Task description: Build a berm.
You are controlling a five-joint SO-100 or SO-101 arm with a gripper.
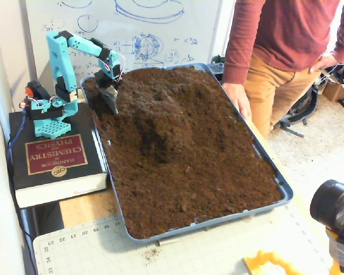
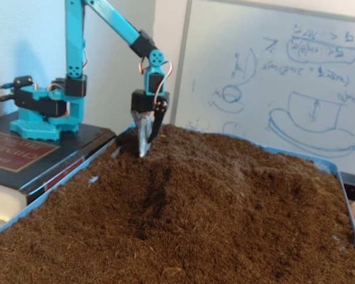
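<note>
A blue tray is filled with loose dark brown soil. Along the middle of its far half the soil rises into a mound, the berm, with a darker furrow down its left flank. In both fixed views the turquoise arm reaches down at the tray's far left corner. Its gripper points straight down, with the tips touching the soil left of the berm. The fingers look shut, with nothing held between them.
The arm's base stands on a thick chemistry book left of the tray. A person stands at the tray's right side, one hand by the rim. A cutting mat, a yellow part and a camera lie in front.
</note>
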